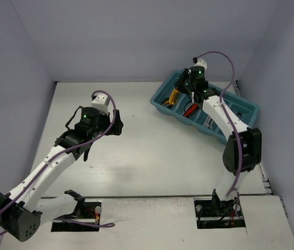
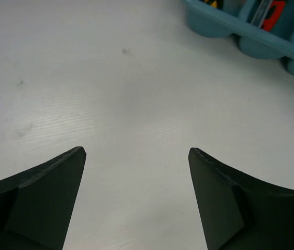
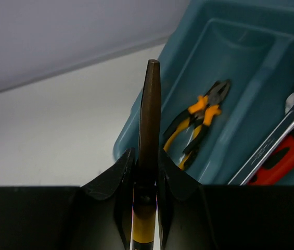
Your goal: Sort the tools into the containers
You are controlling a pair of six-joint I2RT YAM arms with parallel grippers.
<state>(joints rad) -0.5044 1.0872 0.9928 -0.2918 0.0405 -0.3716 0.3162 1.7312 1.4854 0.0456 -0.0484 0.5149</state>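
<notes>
Right gripper [image 3: 147, 159] clamps a slim tapered tool, tip outward, above the tray's [image 3: 240, 10] end compartment, where pliers [image 3: 199, 122] lie at an angle; left gripper [image 2: 137, 153] gapes, well apart from tray.

Teal-blue tray [image 1: 165, 110], white table [image 1: 136, 151], pliers [image 3: 201, 120] with orange-yellow and black handles, silver wrench [image 3: 277, 153] with red grip, held tool [image 3: 150, 114] dark brown above yellow, black left gripper [image 2: 136, 151], black right gripper [image 3: 147, 152], purple cables [image 1: 233, 73].

Tray [image 3: 240, 13] glossy plstc, table [image 2: 136, 104] matt, pliers [image 3: 150, 114] tip dull mtl.
</notes>
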